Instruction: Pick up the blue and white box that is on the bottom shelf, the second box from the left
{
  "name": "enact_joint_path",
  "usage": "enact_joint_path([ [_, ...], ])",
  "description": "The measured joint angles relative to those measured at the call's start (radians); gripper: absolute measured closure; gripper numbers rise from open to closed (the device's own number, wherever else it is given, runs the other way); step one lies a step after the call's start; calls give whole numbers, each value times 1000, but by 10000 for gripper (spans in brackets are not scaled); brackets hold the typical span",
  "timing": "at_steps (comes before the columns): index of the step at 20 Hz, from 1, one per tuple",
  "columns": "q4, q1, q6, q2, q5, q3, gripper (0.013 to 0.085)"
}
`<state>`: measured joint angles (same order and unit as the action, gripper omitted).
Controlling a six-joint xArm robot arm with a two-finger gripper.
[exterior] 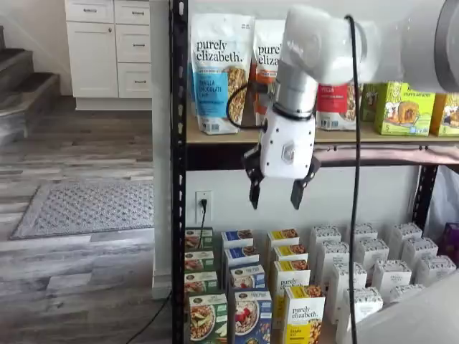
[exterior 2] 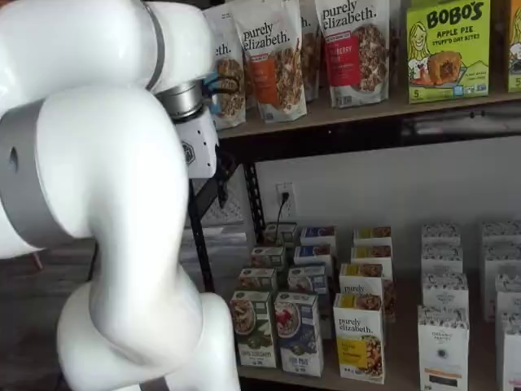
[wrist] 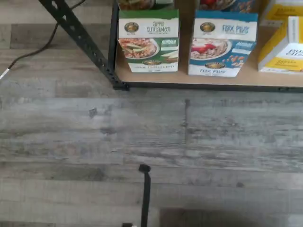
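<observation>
green box point(wrist: 148, 40); granola bags point(exterior: 217, 72)

Blue and white box point(wrist: 221, 43): "FLAX PLUS". Green box point(wrist: 148, 40) left of it: "apple cinnamon". Yellow-and-white box point(exterior 2: 359, 337): "purely elizabeth." Granola bags point(exterior: 219, 72) on upper shelf: "purely elizabeth.", one "VANILLA CHOCOLATE CHIP". Green carton point(exterior 2: 448, 49): "BOBO'S APPLE PIE".

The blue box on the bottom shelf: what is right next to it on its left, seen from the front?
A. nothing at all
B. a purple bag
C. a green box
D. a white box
C: in both shelf views a green box stands just left of the blue box at the front of the bottom shelf, and the wrist view shows the same pair side by side.
</observation>
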<state>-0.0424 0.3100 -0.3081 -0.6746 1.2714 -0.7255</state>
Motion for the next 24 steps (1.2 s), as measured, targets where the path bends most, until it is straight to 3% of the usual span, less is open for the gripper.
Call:
enact_joint_path([
  [11, -7, -62, 56, -33, 151, -105, 130],
  [19, -21, -115, 115, -41, 81, -41, 130],
  [24, -12, -116, 118, -22, 5, 16, 130],
])
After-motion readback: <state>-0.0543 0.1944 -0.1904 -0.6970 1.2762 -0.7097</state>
